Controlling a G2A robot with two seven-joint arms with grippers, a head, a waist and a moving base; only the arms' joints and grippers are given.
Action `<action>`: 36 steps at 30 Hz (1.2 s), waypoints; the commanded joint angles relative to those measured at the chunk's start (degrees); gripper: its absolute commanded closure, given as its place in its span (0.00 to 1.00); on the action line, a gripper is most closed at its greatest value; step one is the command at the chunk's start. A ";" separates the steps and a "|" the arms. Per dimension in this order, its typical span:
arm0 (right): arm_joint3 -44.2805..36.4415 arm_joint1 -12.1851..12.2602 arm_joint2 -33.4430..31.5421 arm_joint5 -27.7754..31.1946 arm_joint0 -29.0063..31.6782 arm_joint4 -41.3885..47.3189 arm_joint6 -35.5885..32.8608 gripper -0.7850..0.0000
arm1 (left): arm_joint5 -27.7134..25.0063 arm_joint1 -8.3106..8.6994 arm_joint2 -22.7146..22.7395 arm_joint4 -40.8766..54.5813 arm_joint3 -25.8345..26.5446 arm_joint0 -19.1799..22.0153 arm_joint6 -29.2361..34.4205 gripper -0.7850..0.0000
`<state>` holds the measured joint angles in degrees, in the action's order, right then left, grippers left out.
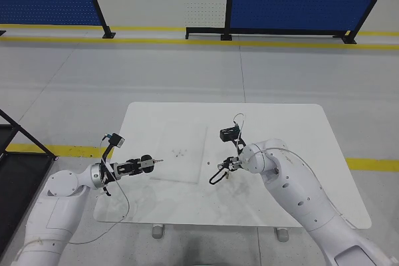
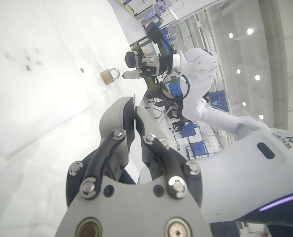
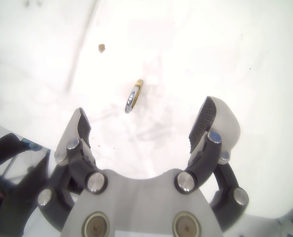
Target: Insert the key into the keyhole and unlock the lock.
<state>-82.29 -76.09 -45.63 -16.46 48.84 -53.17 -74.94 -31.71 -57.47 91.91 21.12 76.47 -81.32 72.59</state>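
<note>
Brass lock: on the table, just right of the sheet's right edge and near the table's middle. Its shackle is turned toward the right gripper.
Right gripper: fingers spread wide with nothing between them. It is low over the table, just short of the shackle and apart from it.
Left gripper: fingers pressed together on the key. The key's thin blade pokes past the tips and points right, toward the lock, well apart from it.
Edges: the left gripper sits by the sheet's near left corner. The sheet's whole width lies between the two grippers. Both are well inside the table's near edge.
Surface: white table with rounded corners. A pale sheet lies left of its middle, with a few dark marks. A brown speck lies near the lock, beside the sheet's edge.
Room: grey floor with yellow lines, blue panels on the far side, and a black rack at left.
</note>
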 commanded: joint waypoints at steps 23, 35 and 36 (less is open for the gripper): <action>0.29 -0.08 -0.62 0.42 0.60 0.89 0.88 0.00 | 0.00 0.00 0.00 0.00 0.00 0.00 0.00 1.00; 4.76 -2.34 3.34 -2.66 -4.77 2.87 -7.33 0.00 | 0.00 0.00 0.00 0.00 0.00 0.00 0.00 1.00; 5.42 -2.61 3.72 -3.02 -5.27 3.09 -7.49 0.00 | 0.00 0.00 0.00 0.00 0.00 0.00 0.00 1.00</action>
<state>-77.52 -78.47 -42.26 -19.17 44.03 -50.23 -82.28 -31.71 -57.47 91.91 21.12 76.47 -81.32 72.59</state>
